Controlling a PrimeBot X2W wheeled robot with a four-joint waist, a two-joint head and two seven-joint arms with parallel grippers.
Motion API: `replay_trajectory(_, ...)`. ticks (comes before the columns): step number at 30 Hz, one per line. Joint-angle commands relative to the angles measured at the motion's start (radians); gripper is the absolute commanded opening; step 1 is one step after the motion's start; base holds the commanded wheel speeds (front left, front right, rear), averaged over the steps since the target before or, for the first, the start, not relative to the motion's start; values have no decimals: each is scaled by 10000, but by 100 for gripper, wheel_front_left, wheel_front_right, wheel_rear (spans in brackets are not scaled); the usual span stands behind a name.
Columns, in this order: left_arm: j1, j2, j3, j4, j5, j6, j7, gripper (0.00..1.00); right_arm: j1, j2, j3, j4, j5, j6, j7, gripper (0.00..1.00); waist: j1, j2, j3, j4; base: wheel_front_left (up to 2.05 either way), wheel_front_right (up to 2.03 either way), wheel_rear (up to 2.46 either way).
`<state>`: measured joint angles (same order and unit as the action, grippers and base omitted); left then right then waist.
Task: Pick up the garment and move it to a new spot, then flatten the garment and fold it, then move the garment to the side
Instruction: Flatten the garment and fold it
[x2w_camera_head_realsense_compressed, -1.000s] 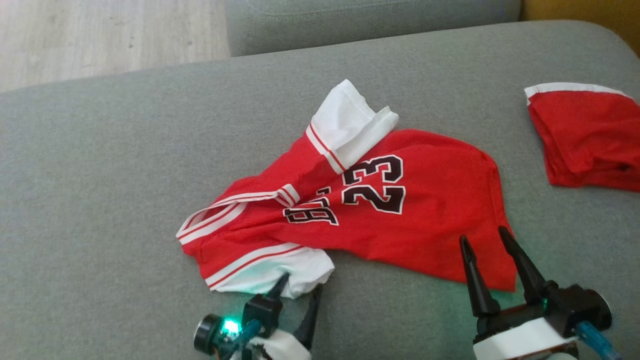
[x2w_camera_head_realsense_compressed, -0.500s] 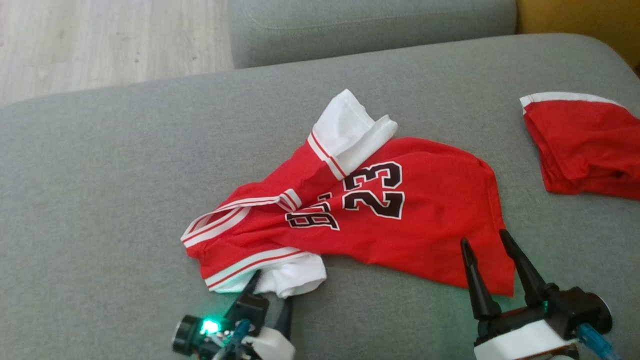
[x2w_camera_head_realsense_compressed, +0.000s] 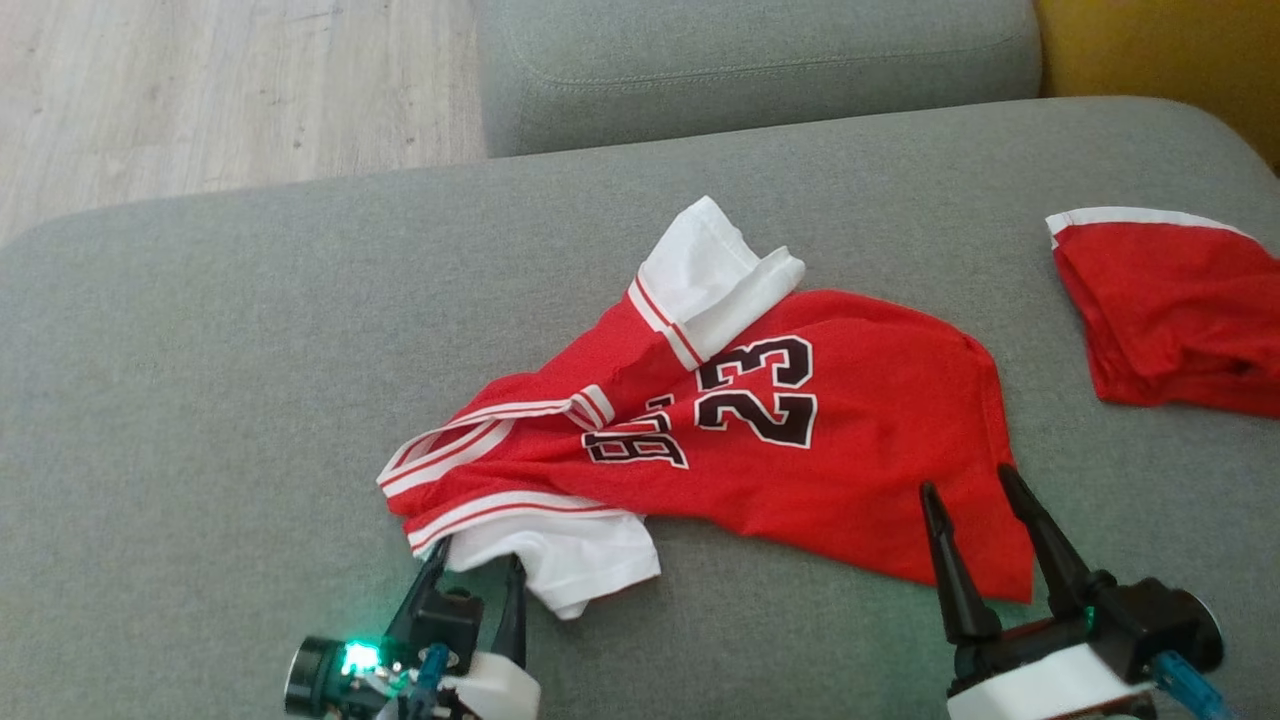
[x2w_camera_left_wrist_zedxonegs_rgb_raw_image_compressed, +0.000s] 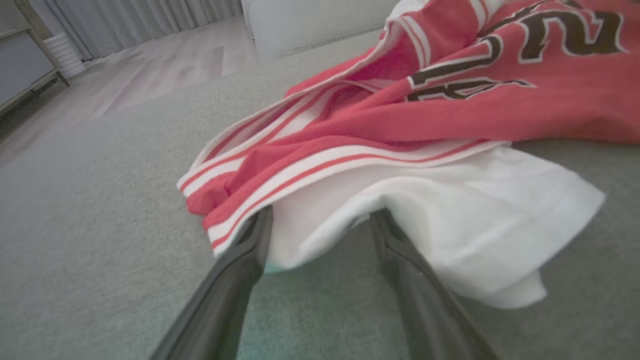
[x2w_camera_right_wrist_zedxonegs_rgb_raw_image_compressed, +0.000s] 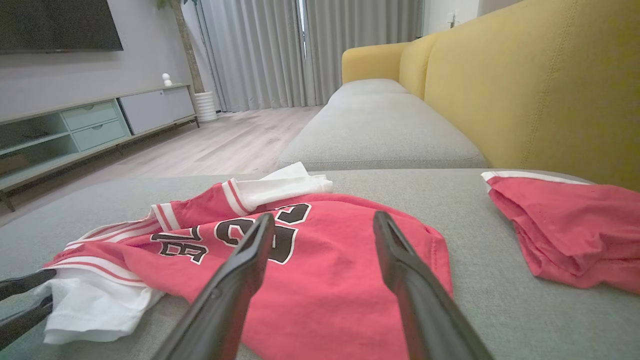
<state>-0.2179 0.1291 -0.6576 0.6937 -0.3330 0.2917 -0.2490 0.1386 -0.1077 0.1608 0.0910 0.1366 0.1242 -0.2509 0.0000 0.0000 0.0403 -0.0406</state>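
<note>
Two long dark fingers of the left gripper (x2w_camera_left_wrist_zedxonegs_rgb_raw_image_compressed: 321, 215) stand spread, tips pushed against the edge of the white cloth sleeve (x2w_camera_left_wrist_zedxonegs_rgb_raw_image_compressed: 450, 200), whose hem drapes across the gap between them. Nothing pinched yet. Likely reason for the pose: it straddles the sleeve edge so that a close would catch it, the start of the pick-up.

Just beyond the tips runs the white-and-red striped trim (x2w_camera_left_wrist_zedxonegs_rgb_raw_image_compressed: 310, 175), then the body of the red basketball jersey (x2w_camera_head_realsense_compressed: 850, 440) with a black, white-edged "23" and lettering. Jersey lies crumpled on the grey fabric sofa cushion (x2w_camera_head_realsense_compressed: 200, 350), ahead of both grippers: sleeve end by the left one, plain hem end by the right one. A second white sleeve (x2w_camera_head_realsense_compressed: 720, 270) is flipped up on the side far from the left gripper. Neck area is folded over, letters partly hidden. Not flat, not folded.

Right gripper (x2w_camera_head_realsense_compressed: 967, 480) is also spread and holds nothing, tips over the near hem corner of the jersey; cannot tell if they touch cloth. Judgement: staged to take the other end so the jersey lifts by two points without bunching.

Further out, to the right gripper's right and well apart from the jersey, a second red cloth piece with a white band (x2w_camera_head_realsense_compressed: 1170, 310) sits bunched on the same cushion. Beyond it is the yellow upholstered sofa back (x2w_camera_right_wrist_zedxonegs_rgb_raw_image_compressed: 525, 75). Far past the left gripper is the pale wood floor (x2w_camera_head_realsense_compressed: 200, 90).
</note>
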Motion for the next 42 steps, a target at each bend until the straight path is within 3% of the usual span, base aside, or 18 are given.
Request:
replay_trajectory(1, -157, 155, 418, -462, 69, 52, -125, 100, -47, -138, 253, -279, 56, 65, -109, 100, 0, 0, -20, -17, 0, 0, 0)
replay_trajectory(11, 54, -46, 641, -1400, 507, -282, -127, 100, -50, -139, 349, -257, 65, 65, -109, 100, 0, 0, -11, -119, 0, 0, 0)
replay_trajectory(21, -2425, -697, 339, -640, 1357, -680, -127, 100, -508, -569, 667, -269, 205, 65, -109, 100, 0, 0, 608, -744, 0, 0, 0)
replay_trajectory(28, -3220, -780, 201, -1067, 1574, -533, -127, 100, -550, -579, 581, -257, 232, 65, -109, 100, 0, 0, 794, -851, 0, 0, 0)
replay_trajectory(32, -2627, -785, 37, -1656, 1271, -632, -127, 100, -482, -406, 500, -227, 233, 65, -109, 100, 0, 0, 723, -698, 0, 0, 0)
replay_trajectory(35, -1804, -786, -129, -2097, 1123, -999, -127, 100, -398, -307, 457, -206, 217, 65, -109, 100, 0, 0, 591, -545, 0, 0, 0)
replay_trajectory(42, 484, -282, -584, -2149, 852, -1215, 90, 100, -240, -271, 292, -259, 200, 65, -109, 100, 0, 0, 420, -257, 0, 0, 0)
